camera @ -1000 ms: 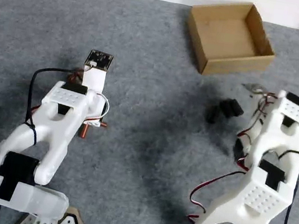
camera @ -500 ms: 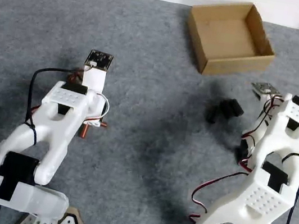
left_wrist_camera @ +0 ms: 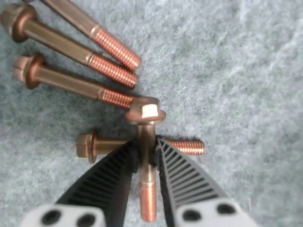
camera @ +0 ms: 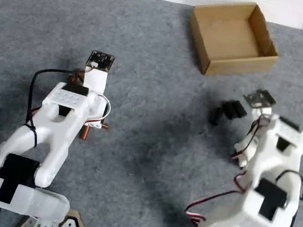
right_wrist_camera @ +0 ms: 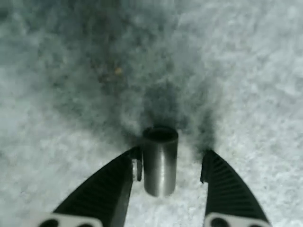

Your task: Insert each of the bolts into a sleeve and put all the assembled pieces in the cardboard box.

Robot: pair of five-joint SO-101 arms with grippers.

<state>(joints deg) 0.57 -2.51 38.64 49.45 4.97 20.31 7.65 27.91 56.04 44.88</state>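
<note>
left arm (camera: 57, 127): left half of the high view, wrist parked over the bolt pile. left gripper (left_wrist_camera: 147, 142) is closed on one bolt (left_wrist_camera: 146, 113). The fingers pinch the smooth shank, the head is out past the tips and the thread end runs back toward the wrist. Gripping the shank avoids the threads, probably for a firmer hold. But the thread end is boxed in between the fingers, so I'd expect it to need a regrip or an odd approach angle for mating.

loose bolts (left_wrist_camera: 71, 80): three lie roughly side by side on the grey mat (camera: 146, 147), just beyond the held one. A fourth, the crosswise bolt (left_wrist_camera: 187, 146), lies right behind the fingertips. It's close enough to get dragged on lift.

cardboard box (camera: 240, 65): upper right of centre in the high view, open side up, well apart from both arms. No assembled piece in it, so the task is at the first pairing.

sleeve cluster (camera: 228, 110): dark pieces right of centre, below the box and apart from it. Count unclear.

right arm (camera: 267, 183): lower right, wrist near the cluster. right gripper (right_wrist_camera: 170, 153) is part open, straddling one sleeve (right_wrist_camera: 160, 161). The sleeve touches one finger with a clear gap to the other, and the bore faces away from the wrist. Can't tell whether it's standing or lying. It reads as a pick setup. With the contact off-centre, closing will likely push the sleeve sideways before both pads bite, and being round it may roll.
</note>
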